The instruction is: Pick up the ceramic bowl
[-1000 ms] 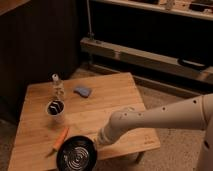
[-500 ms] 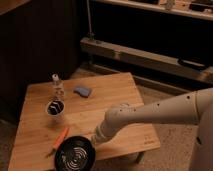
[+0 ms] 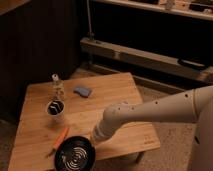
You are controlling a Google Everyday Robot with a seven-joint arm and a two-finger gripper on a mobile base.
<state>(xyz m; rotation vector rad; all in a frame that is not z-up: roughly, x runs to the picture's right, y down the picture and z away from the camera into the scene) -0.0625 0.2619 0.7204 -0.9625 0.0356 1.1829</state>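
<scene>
The ceramic bowl [image 3: 75, 154] is glossy black with pale spiral rings inside. It sits at the front edge of the wooden table [image 3: 120, 95], left of centre. My white arm reaches in from the right, and the gripper [image 3: 93, 140] is at the bowl's right rim, low over the table. The wrist hides the gripper's tips.
A small white cup with a dark inside [image 3: 55, 108] stands at the table's left. A clear bottle [image 3: 58, 86] stands behind it. A blue object [image 3: 82, 91] lies mid-table. An orange tool [image 3: 60, 138] lies by the bowl's left. Dark shelving stands behind.
The arm has barely moved, the gripper staying near the bowl's right rim. The bowl has shifted slightly left.
</scene>
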